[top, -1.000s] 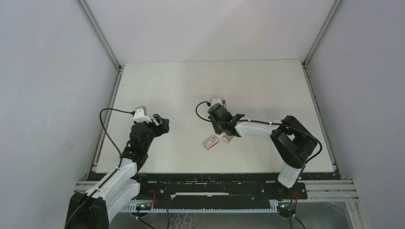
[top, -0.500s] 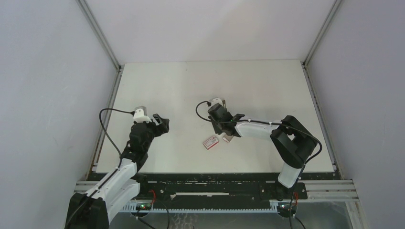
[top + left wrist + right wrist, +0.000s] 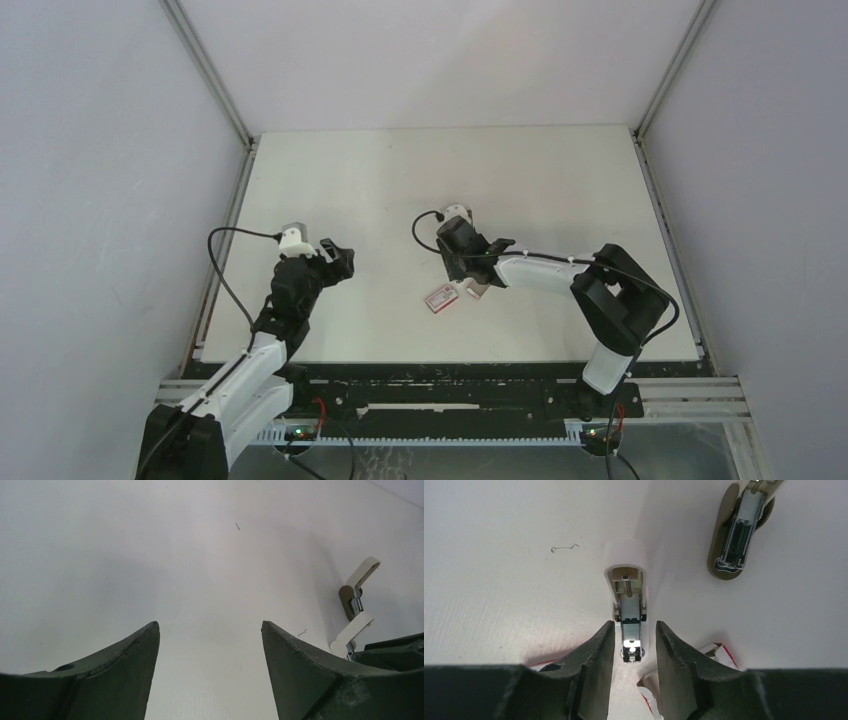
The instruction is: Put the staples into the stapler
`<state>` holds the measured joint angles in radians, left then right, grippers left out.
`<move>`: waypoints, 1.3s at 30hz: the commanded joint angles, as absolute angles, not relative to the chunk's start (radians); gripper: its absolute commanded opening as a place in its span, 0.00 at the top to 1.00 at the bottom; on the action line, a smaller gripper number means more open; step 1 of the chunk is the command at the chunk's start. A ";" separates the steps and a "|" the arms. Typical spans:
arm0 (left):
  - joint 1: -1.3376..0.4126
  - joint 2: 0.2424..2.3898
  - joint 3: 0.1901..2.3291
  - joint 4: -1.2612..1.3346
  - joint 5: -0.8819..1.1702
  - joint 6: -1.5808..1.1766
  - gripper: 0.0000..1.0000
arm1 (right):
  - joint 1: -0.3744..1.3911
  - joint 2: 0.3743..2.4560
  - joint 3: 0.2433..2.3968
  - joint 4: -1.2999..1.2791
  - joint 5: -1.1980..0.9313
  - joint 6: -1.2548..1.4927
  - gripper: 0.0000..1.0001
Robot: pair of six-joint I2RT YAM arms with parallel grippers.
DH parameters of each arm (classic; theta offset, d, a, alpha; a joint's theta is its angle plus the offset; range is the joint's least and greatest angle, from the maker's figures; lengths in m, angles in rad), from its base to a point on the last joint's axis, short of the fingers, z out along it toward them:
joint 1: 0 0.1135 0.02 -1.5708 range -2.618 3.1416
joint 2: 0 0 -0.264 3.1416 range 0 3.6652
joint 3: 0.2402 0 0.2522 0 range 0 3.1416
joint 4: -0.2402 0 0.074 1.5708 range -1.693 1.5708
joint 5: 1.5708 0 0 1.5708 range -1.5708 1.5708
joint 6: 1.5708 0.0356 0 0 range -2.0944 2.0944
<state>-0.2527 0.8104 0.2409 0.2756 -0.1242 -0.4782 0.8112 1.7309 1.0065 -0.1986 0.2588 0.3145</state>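
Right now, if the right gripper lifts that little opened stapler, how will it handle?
Probably light: the stapler is small and mostly white plastic. Its halves lie splayed open, so it may well flop at the hinge when raised. Its smooth, rounded shell could slip or twist in the right gripper.

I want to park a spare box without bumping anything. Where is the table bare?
Bare: the far half of the table, up to its back edge, and the stretch between the left gripper and the red-and-white box. Crowded: around the right gripper, where the stapler and that box lie close.
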 commanded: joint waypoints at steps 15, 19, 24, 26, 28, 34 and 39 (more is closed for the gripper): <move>-0.249 0.749 0.197 0.351 -0.043 -0.437 0.23 | 0.685 1.370 0.816 -0.305 0.201 0.380 0.66; -0.249 0.758 0.190 0.370 -0.030 -0.437 0.24 | 0.657 1.351 0.767 -0.304 0.177 0.374 0.69; -0.249 0.783 0.194 0.380 -0.022 -0.439 0.25 | 0.672 1.399 0.777 -0.265 0.165 0.340 0.69; -0.249 0.790 0.196 0.382 -0.020 -0.440 0.25 | 0.673 1.427 0.795 -0.262 0.178 0.323 0.70; -0.249 0.791 0.196 0.381 -0.021 -0.440 0.25 | 0.675 1.455 0.812 -0.259 0.185 0.303 0.70; -0.250 0.789 0.196 0.378 -0.022 -0.440 0.25 | 0.679 1.537 0.864 -0.254 0.191 0.249 0.71; -0.250 0.791 0.198 0.380 -0.024 -0.440 0.25 | 0.683 1.579 0.883 -0.247 0.195 0.231 0.70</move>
